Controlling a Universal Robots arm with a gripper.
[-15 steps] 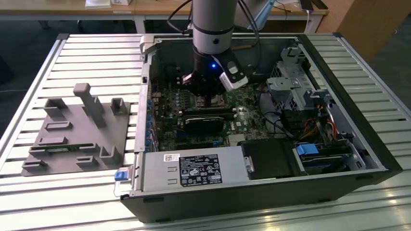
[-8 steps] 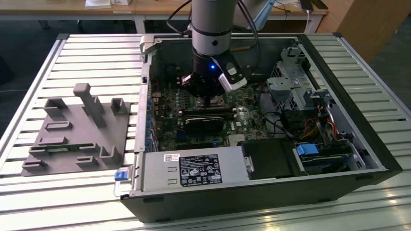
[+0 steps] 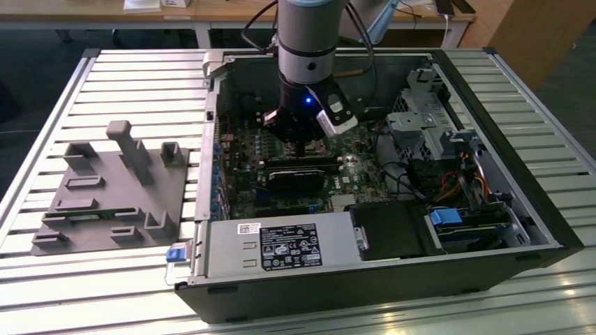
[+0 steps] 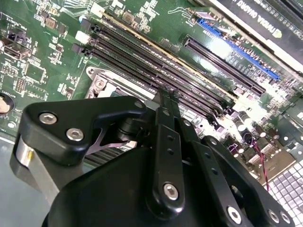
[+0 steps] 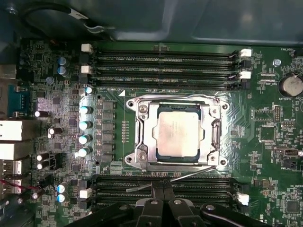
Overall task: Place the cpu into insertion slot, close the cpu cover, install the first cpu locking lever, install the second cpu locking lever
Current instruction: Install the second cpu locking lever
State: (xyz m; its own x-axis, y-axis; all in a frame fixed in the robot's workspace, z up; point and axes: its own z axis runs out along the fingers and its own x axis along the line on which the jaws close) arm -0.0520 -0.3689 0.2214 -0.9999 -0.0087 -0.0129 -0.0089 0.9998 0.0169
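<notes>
- Exterior view: your black gripper [image 3: 298, 143] hangs inside the open dark computer case [image 3: 373, 289].
- Second wrist view: fingers [image 4: 161, 111] pressed together, empty, likely as a pusher.
- First wrist view: flat silver cpu [image 5: 179, 135] sits seated under the lowered silvery cpu cover [image 5: 144, 135]; fingertips [image 5: 157, 188] meet the loose wire lever [image 5: 194, 172].

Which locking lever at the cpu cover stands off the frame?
The lever nearest the gripper: it slants over the memory slots; the other lever lies along the cpu cover.

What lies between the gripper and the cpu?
First wrist view: a thin silvery lever rod and the edge of the silvery cpu cover, between black gripper and silver-grey square cpu.
</notes>
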